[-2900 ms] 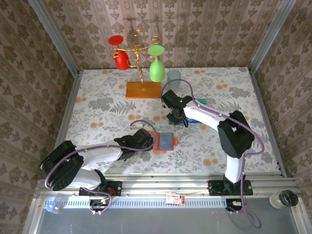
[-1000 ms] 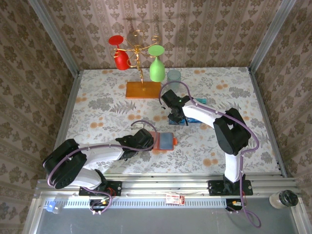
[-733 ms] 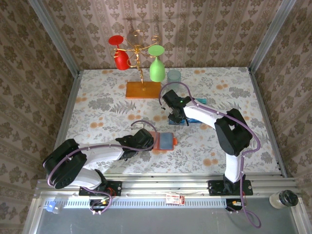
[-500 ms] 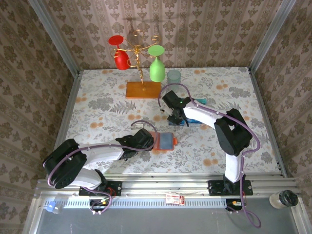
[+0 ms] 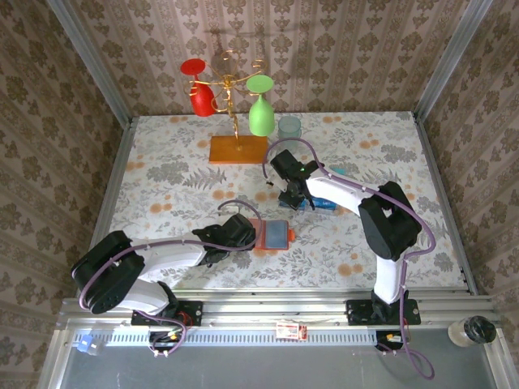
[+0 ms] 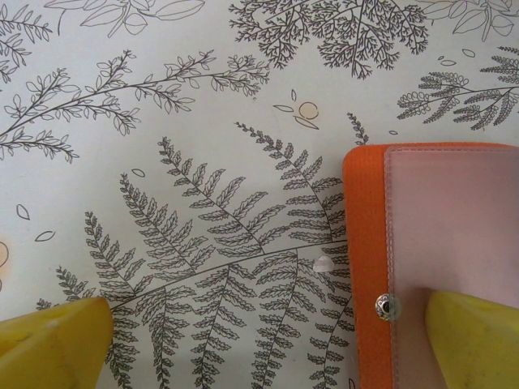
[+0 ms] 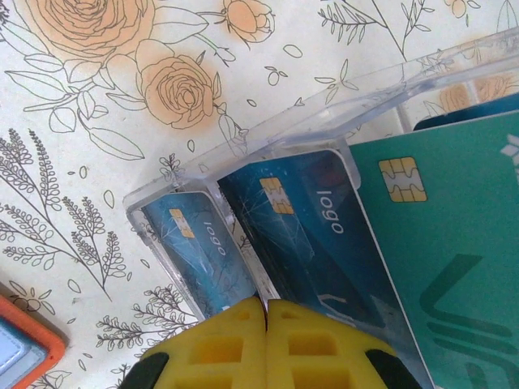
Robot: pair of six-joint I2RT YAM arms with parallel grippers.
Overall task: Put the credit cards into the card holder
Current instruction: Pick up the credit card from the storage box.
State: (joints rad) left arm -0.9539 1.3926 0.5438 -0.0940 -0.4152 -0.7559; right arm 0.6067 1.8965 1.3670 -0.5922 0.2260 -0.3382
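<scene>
Credit cards (image 7: 302, 231) in clear tray (image 7: 276, 134), card holder (image 5: 274, 235) nearby

"logo" is printed beside the chip on a blue credit card (image 7: 304, 231), and reads again through the clear tray (image 7: 324, 121) wall.

Overhead camera sees the whole table (image 5: 162, 186) — wrist cameras look down close, sharing the card holder (image 6: 365, 243).

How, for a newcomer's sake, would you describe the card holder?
On the floral tabletop, look front-centre, by the open left gripper: the flat orange-red folding card holder. Unlike the orange-brown wooden stand base behind, it shows a greyish-blue pocket.
</scene>
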